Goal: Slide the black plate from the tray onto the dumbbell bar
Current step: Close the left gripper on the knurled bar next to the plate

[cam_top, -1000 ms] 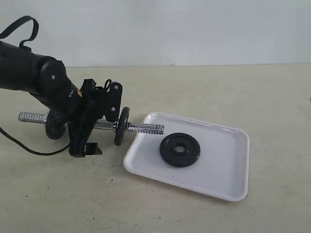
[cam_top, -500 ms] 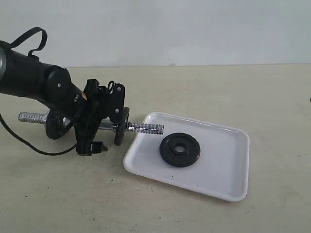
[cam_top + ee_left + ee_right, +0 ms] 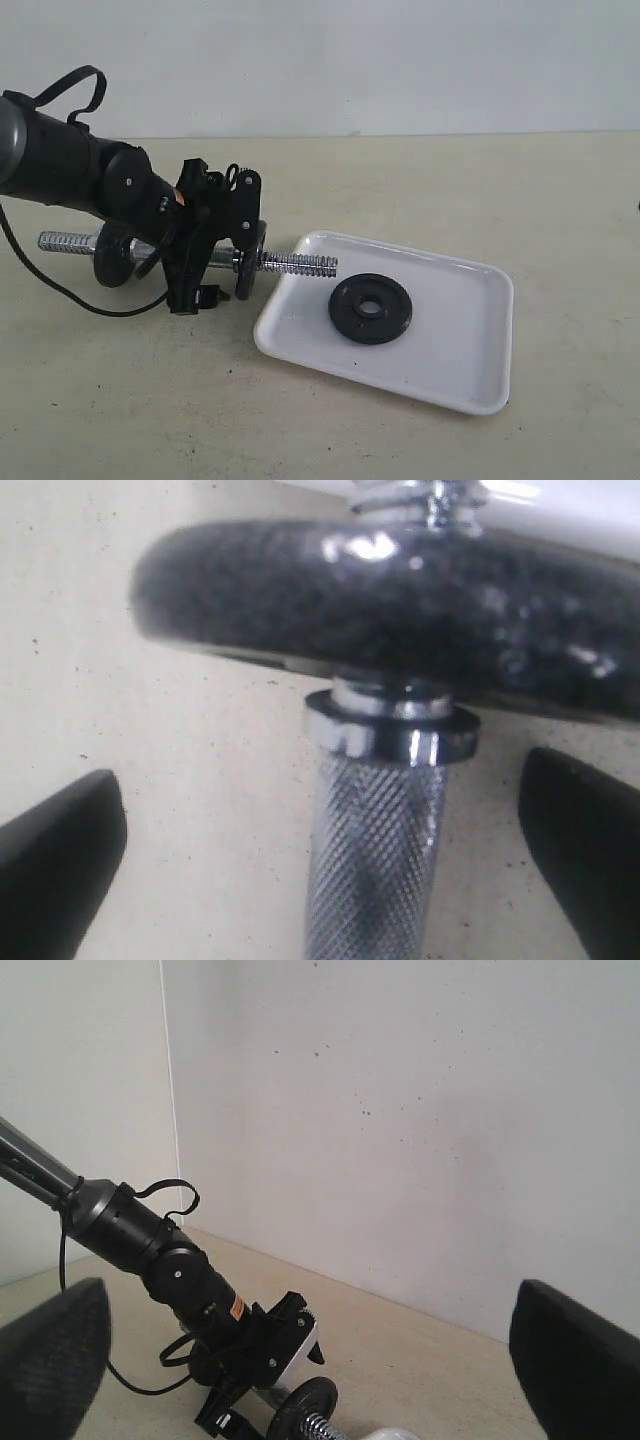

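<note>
The black plate lies flat in the white tray, left of the tray's middle. The dumbbell bar rests on the table with its threaded end over the tray's left rim. It carries two look-alike discs, one near the tray and one at the far left. My left gripper is open, astride the bar between those discs. In the left wrist view the knurled bar runs between the fingers without touching them. My right gripper is open, holds nothing and faces the scene from a distance.
A black cable from the left arm hangs in a loop in front of the bar. A pale wall stands behind the table. The right wrist view shows the left arm above the bar's disc.
My left gripper has shifted right along the bar, toward the disc near the tray. The plate, tray and bar have not moved.
</note>
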`<state>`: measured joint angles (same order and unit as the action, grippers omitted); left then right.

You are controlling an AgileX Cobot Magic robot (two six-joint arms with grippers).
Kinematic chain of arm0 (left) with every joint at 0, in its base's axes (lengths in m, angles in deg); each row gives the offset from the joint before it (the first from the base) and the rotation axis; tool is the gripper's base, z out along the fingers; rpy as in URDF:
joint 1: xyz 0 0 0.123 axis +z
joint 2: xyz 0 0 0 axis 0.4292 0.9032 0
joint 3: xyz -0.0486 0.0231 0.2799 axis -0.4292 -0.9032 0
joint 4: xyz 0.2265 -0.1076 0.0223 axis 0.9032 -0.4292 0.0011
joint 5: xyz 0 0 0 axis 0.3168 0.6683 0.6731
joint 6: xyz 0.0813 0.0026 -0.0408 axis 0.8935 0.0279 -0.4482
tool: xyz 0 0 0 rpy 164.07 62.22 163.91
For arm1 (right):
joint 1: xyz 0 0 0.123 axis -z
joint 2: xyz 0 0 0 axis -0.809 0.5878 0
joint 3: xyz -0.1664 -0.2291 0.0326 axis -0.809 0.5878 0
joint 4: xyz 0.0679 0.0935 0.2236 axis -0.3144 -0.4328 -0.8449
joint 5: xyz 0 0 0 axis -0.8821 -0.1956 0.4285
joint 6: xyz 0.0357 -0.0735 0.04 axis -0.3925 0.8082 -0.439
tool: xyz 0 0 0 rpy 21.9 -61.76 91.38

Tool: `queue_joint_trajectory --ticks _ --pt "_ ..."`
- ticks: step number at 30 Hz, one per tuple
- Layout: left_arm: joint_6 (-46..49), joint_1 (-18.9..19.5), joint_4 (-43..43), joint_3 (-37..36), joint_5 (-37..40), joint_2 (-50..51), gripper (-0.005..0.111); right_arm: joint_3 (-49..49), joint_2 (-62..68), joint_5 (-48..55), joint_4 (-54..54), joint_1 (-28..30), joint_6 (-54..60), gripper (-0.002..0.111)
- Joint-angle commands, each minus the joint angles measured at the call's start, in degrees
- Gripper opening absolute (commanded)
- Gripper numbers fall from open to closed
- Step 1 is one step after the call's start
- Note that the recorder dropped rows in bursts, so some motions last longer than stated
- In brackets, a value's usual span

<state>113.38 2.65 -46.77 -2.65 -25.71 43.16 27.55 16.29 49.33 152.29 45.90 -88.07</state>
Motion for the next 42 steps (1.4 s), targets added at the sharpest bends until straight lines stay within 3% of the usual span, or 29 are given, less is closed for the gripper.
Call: queue_joint_trajectory --ticks 1,42 --pt "0.13 -0.55 -0.64 -0.22 0.3 0.85 0.11 -0.13 0.24 0.07 -0.23 0.17 0.17 0.105" --pt "-1.11 -0.55 -0.65 -0.22 -1.0 0.85 0.11 -0.13 0.24 0.06 -0.23 0.17 0.16 0.105"
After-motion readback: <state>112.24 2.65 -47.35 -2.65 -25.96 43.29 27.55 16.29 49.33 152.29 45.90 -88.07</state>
